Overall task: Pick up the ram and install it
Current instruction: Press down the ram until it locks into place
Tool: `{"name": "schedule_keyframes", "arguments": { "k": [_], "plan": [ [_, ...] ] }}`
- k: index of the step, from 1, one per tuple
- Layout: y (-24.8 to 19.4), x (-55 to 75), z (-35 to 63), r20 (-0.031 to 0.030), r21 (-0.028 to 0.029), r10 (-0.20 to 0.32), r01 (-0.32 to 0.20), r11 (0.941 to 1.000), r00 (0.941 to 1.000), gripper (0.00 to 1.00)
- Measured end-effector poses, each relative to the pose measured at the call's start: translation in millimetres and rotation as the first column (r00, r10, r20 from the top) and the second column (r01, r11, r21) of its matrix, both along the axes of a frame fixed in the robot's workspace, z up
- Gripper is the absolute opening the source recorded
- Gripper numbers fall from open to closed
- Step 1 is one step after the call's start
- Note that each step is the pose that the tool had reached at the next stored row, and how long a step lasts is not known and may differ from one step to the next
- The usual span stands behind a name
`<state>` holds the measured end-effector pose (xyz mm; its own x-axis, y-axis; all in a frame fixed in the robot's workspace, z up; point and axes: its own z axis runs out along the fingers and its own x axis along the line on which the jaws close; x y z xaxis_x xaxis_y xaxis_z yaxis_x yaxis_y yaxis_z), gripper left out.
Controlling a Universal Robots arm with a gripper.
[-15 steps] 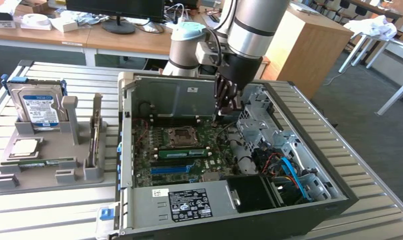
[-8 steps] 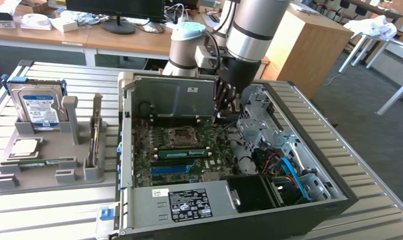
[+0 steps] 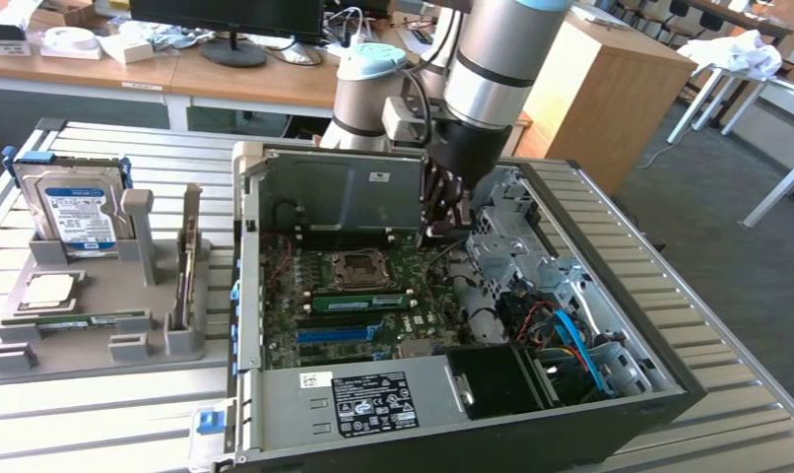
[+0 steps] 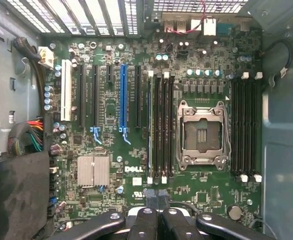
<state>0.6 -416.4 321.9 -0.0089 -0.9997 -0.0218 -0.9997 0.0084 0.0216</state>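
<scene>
One ram [image 3: 358,301], a long green stick, stands seated in a slot on the motherboard [image 3: 370,325] inside the open case. From the wrist it appears edge-on as a thin line [image 4: 149,130] with empty slots between it and the empty CPU socket [image 4: 201,132]. A second, similar ram [image 3: 75,320] lies flat on the grey holder tray [image 3: 95,355] at the exterior view's left. My gripper [image 3: 444,219] hangs above the board, clear of the seated stick. Its fingers [image 4: 146,215] stand pressed together with nothing between them, just off the end of the slots.
The tray also carries a silver hard drive [image 3: 75,212] with a blue-white label and a square CPU chip [image 3: 49,289]. Case walls [image 3: 358,192], a drive cage [image 3: 515,246] and blue cables [image 3: 574,340] ring the board. A power supply [image 3: 370,399] sits along the case's near side in the exterior view.
</scene>
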Motion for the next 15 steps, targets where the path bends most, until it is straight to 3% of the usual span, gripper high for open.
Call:
{"name": "schedule_keyframes", "arguments": {
  "k": [15],
  "plan": [
    [0.0, 0.0, -13.5, 0.0000, 0.0001, 0.000, 0.000, 1.0000, 1.0000, 0.10]
  ]
}}
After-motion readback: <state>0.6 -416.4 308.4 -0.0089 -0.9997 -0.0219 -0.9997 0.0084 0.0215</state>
